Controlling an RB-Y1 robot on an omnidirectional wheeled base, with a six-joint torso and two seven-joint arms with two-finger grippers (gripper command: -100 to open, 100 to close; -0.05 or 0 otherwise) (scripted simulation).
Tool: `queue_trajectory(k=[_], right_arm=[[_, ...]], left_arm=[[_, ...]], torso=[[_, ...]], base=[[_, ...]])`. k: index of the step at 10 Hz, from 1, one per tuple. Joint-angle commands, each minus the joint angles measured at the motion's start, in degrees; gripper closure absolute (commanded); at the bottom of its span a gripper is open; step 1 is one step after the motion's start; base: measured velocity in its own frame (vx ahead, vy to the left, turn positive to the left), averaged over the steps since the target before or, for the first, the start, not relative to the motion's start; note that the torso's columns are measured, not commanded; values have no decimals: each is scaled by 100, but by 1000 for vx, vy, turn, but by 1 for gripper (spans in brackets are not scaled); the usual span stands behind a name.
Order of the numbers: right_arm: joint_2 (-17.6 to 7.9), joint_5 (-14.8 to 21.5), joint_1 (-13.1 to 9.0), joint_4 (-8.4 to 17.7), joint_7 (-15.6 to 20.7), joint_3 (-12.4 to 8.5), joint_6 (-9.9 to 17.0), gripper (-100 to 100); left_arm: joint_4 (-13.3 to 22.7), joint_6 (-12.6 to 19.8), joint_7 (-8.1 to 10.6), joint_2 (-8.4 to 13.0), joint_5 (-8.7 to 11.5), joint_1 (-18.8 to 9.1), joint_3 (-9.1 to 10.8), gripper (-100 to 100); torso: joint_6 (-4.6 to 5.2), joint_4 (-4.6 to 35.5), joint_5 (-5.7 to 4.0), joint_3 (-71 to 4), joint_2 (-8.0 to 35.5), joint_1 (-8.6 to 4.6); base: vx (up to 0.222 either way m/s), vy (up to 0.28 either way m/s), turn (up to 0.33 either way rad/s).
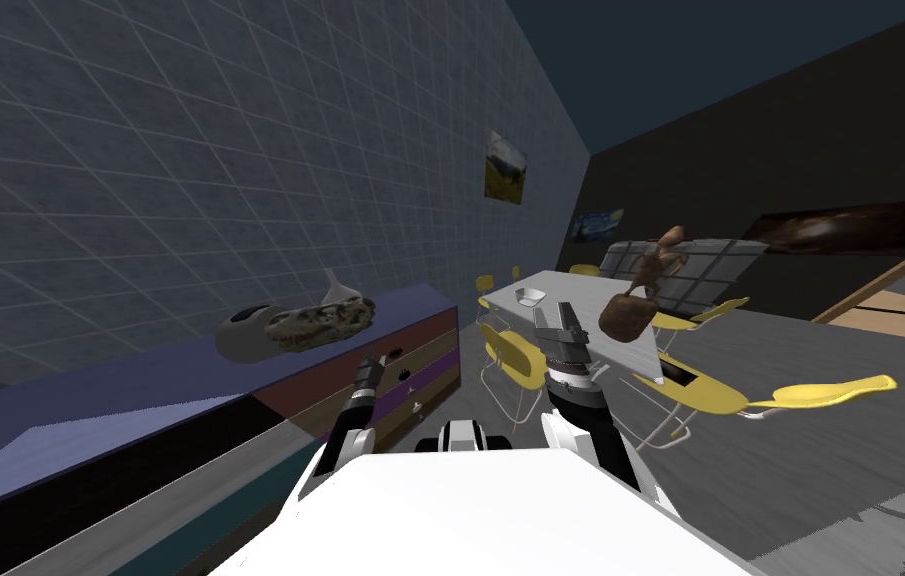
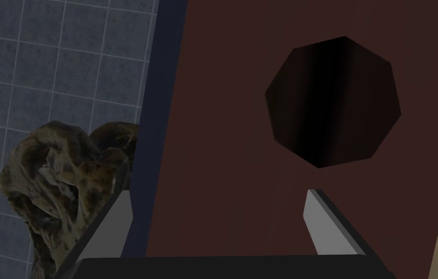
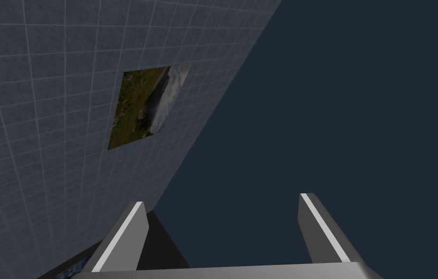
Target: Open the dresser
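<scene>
Your left gripper is at the dresser, which runs along the tiled wall on your left. It faces the dark red drawer front at close range. Its fingers are spread wide and have nothing between them. The drawer's dark round knob sits just ahead of the fingertips, closer to one finger than the other, and no finger touches it. On the dresser's blue top, near that gripper, rests a mottled brown skull-like ornament. Your right gripper is raised on your right, well apart from the dresser, its fingers also spread and holding nothing.
</scene>
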Motion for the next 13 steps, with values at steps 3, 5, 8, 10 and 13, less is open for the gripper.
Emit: queue_trajectory(k=[3,5,8,10,13], right_arm=[[0,0,-1,0,0,0,0,0],[0,0,-1,0,0,0,0,0],[-1,0,-1,0,0,0,0,0],[-1,0,0,0,0,-1,0,0],[0,0,-2,0,0,0,0,0]], left_arm=[[466,53,66,-468,143,-77,119,-100],[591,70,82,-803,181,-102,152,-100],[615,76,72,-1004,185,-92,149,-100],[525,139,65,-1021,189,-75,162,-100],[408,182,62,-1025,189,-13,137,100]], torso=[[0,4,0,7,13,3],[0,2,4,3,4,17],[0,0,4,0,1,17],[0,-2,4,-8,-14,19],[12,-12,14,5,3,2]], base=[[9,-97,49],[5,-63,34],[6,-23,11],[58,14,-9],[-74,-49,10]])
